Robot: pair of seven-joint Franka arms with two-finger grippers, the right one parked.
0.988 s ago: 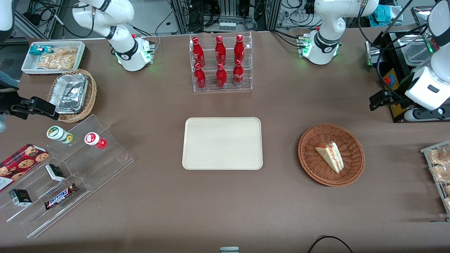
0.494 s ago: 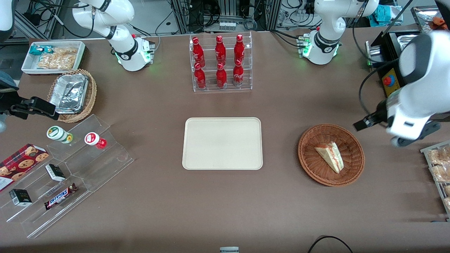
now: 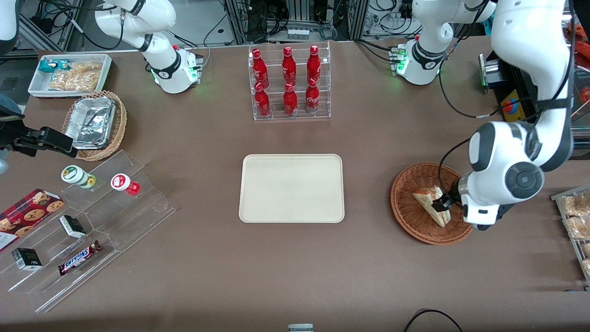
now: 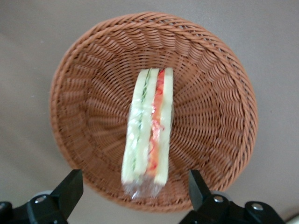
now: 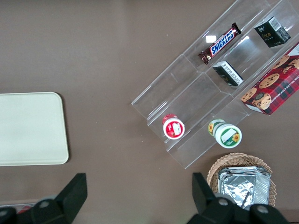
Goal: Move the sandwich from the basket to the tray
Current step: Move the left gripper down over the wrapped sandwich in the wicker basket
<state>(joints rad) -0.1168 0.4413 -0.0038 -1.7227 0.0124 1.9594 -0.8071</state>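
Table (image 3: 415, 286): brown surface that carries everything listed here.
Left arm (image 3: 521, 152): white Franka arm bent down over the basket, at the working arm's end of the table.
Tray (image 3: 291, 188): beige rectangle with rounded corners, flat in the middle of the table with nothing on it, well apart from the basket.
Bottle rack (image 3: 289, 82): clear stepped stand holding six red bottles, farther from the front camera than the tray.
Display steps (image 3: 92, 230): clear acrylic tiers toward the parked arm's end, holding a Snickers bar (image 3: 79, 257), two small dark boxes and two cups with round lids.
Basket (image 3: 412, 214): round reddish-brown wicker, toward the working arm's end.
Sandwich (image 4: 148, 126): wrapped triangular wedge lying in the basket, its green and red filling edge facing the wrist camera.
Gripper (image 4: 135, 193): fingers spread wide, one to each side of the sandwich and clear of it, still moving down well above the basket and holding nothing.
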